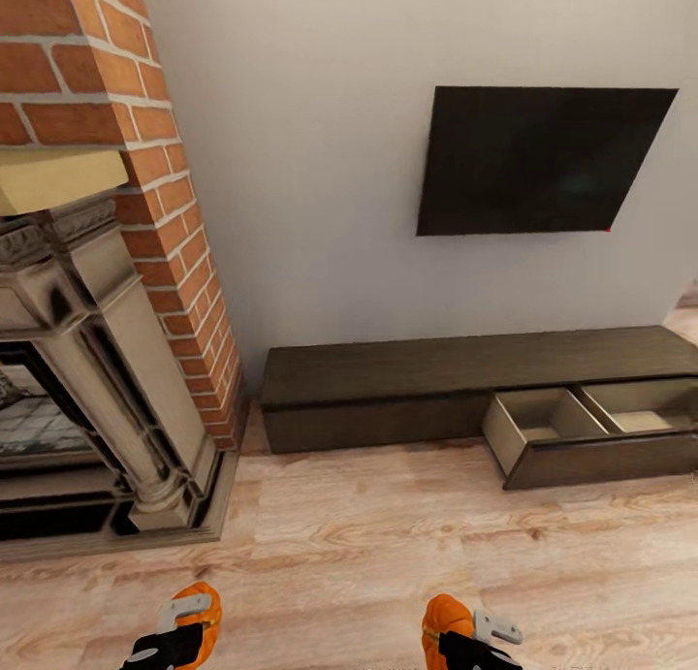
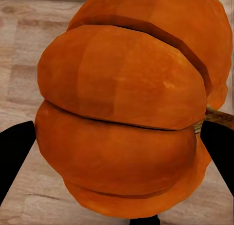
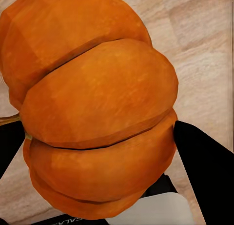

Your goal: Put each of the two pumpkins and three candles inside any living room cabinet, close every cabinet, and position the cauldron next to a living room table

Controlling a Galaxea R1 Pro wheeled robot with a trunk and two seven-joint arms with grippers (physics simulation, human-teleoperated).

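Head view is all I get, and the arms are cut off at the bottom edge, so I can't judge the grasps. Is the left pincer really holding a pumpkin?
Observer: Yes. In the left wrist view the left pumpkin sits between the two dark fingers of the left pincer.
Operator: And the right one?
Observer: Same: the right pumpkin is flanked by the fingers of the right pincer.
Operator: What lies under them?
Observer: Both wrist views show light wooden floor behind the pumpkins, not the cabinet or its open drawer.
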